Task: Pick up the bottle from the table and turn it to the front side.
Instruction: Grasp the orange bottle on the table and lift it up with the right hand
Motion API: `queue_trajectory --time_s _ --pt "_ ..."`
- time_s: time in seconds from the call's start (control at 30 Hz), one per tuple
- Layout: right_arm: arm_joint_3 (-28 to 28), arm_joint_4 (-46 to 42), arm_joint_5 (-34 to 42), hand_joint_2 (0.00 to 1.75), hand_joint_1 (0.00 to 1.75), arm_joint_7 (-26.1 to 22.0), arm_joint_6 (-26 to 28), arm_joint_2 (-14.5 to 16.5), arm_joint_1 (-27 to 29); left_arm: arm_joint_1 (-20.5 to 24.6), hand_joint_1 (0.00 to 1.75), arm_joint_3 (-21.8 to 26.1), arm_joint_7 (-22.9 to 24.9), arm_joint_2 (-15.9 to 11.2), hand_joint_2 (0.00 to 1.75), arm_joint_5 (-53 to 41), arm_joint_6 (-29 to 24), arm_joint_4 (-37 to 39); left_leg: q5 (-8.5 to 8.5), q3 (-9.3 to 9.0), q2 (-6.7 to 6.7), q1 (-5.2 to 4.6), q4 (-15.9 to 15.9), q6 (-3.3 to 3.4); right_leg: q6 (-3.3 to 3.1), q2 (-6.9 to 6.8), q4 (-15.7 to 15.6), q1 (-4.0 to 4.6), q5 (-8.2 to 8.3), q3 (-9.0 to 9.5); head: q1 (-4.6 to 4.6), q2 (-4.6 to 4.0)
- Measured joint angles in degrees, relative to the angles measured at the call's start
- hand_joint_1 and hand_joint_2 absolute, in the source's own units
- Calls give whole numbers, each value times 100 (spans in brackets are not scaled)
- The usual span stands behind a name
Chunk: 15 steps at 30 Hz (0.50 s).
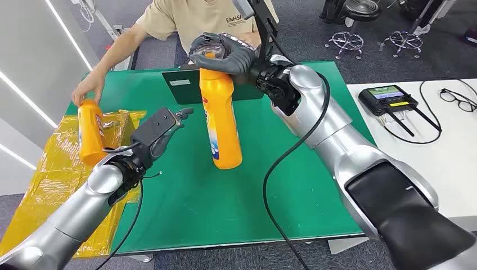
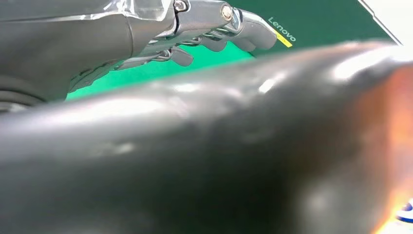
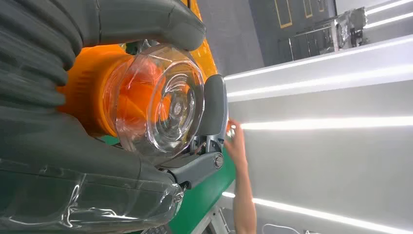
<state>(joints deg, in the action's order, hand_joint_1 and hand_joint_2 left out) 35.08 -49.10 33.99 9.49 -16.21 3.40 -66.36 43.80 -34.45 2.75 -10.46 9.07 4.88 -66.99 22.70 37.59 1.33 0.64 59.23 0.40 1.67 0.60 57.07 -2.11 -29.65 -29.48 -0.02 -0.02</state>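
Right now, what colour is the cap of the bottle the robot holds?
Clear, see-through cap over an orange bottle, gripped by the right hand; right wrist view shows it best.

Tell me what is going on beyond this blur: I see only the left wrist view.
Observer: The right hand holds an orange bottle by its top, lifted over the green table.
Operator: Report my left hand.
Observer: The left hand is beside the bottle, fingers apart, holding nothing.
Operator: Say who else is there.
Observer: A person across the table rests a hand on a second orange bottle, which stands on a yellow sheet.
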Motion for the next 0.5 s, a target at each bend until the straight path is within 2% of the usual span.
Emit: queue_trajectory --time_s 0.27,0.5 --pt "-5 10 18 175 175 2 27 19 -21 -1 0 -42 35 33 0 7 -3 13 0 0 1 0 0 0 0 -1 -1 0 0 0 1 0" --pt "-206 51 312 175 175 -94 292 88 -167 -150 0 -368 88 350 0 -34 -4 105 0 1 4 -1 2 0 0 -5 -3 -2 0 0 1 0"
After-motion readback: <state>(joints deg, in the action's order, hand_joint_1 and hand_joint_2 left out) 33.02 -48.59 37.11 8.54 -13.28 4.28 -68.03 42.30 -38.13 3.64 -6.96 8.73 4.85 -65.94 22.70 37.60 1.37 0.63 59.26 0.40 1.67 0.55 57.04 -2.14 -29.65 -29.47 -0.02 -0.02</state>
